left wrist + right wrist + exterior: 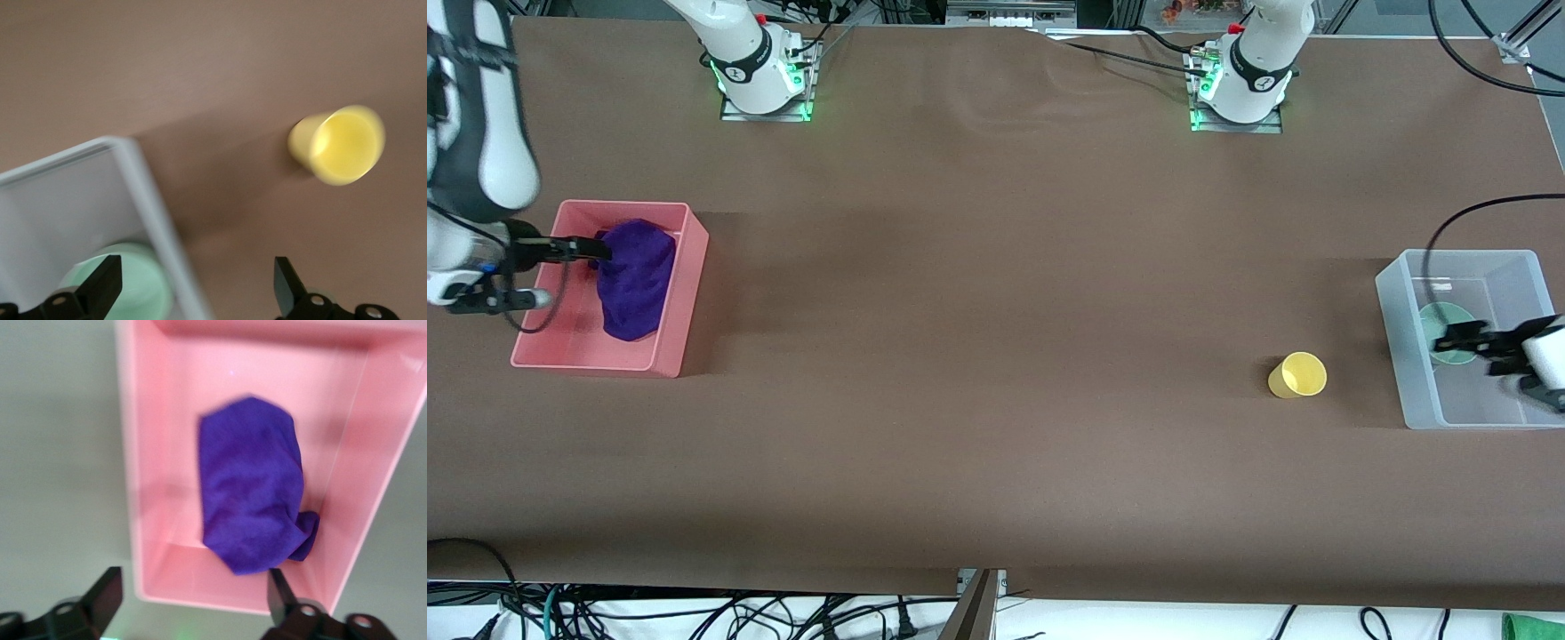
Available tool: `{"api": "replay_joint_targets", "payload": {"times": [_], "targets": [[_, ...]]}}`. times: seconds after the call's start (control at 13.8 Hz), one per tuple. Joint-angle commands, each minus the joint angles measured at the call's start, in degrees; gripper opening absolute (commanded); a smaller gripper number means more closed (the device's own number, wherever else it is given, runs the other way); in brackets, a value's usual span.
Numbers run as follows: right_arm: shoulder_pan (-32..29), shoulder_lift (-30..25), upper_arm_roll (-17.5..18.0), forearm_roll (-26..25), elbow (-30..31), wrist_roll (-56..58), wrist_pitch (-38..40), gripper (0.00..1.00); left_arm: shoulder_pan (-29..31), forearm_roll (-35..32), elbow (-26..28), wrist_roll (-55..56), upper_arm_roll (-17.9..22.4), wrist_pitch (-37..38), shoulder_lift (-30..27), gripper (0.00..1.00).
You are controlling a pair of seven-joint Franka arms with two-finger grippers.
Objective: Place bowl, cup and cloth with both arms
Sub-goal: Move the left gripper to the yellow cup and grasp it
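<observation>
- Two bins stood on the brown table (996, 356): a pink bin (685, 293) at the right arm's end, a clear plastic bin (1400, 356) at the left arm's end.
- Lay rumpled inside the pink bin: the purple cloth (636, 277), bunched along the wall nearer the table's middle, with bare pink floor showing beside it.
- Hovered over the pink bin, high above the cloth: the right gripper (596, 247), fingers spread wide in the right wrist view (100, 597) and gripping nothing.
- Sat on the floor of the clear plastic bin: the mint-green bowl (1445, 333), close against the wall that faces the table's middle.
- Hung over the clear plastic bin, right above the bowl: the left gripper (1449, 342), fingers parted wide in the left wrist view (103, 283), with nothing between them.
- Straddled the bin's wall as seen from the left wrist camera, one finger over the bowl and the other over bare table.
- Stood upright on the table outside the clear plastic bin: the yellow cup (1297, 374), near that bin on the side toward the table's middle, apart from its wall and untouched by either gripper.
</observation>
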State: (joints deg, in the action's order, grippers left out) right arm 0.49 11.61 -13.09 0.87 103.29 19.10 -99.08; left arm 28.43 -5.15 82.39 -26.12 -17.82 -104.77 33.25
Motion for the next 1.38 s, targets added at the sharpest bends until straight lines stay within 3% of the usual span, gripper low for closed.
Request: {"api": "replay_joint_targets", "payload": {"times": [0.0, 0.29, 0.58, 0.65, 0.87, 1.01, 1.16, 1.3], "targets": [[0.0, 0.0, 5.5, 0.9, -9.8, 0.2, 6.2, 1.0, -0.1, 0.9, 2.2, 10.4, -4.0, 0.1, 0.8, 1.0], [0.0, -2.6, 9.5, 0.6, -18.4, 0.3, 10.8, 1.0, -0.9, 2.9, 1.9, 11.4, -4.1, -5.1, 3.8, 1.0], [0.0, -4.8, 9.6, -1.0, -18.5, 0.3, 8.7, 1.0, -0.7, 8.1, 2.1, 11.3, -4.0, -9.0, 5.8, 1.0], [0.1, -5.0, 11.1, -2.5, -18.6, -0.7, 9.3, 1.0, -0.7, 8.1, 2.0, 11.2, -3.8, -9.2, 6.6, 0.99], [0.1, -5.5, 14.4, -3.5, -18.5, -15.8, 12.6, 1.0, -0.7, 8.1, 3.6, 11.1, -3.8, -12.2, 8.1, 0.96], [0.1, -5.6, 15.3, -3.3, -18.5, -18.3, 12.8, 1.0, -0.7, 8.1, 4.3, 10.8, -3.8, -13.0, 8.3, 0.89], [0.2, -5.2, 15.5, -3.2, -18.6, -19.9, 12.7, 1.0, -0.7, 7.9, 5.6, 10.6, -3.8, -13.0, 9.0, 0.71], [0.3, -4.4, 15.4, -3.2, -19.0, -20.5, 12.7, 1.0, -0.6, 7.8, 7.7, 10.4, -3.8, -12.1, 8.3, 0.65]]}}
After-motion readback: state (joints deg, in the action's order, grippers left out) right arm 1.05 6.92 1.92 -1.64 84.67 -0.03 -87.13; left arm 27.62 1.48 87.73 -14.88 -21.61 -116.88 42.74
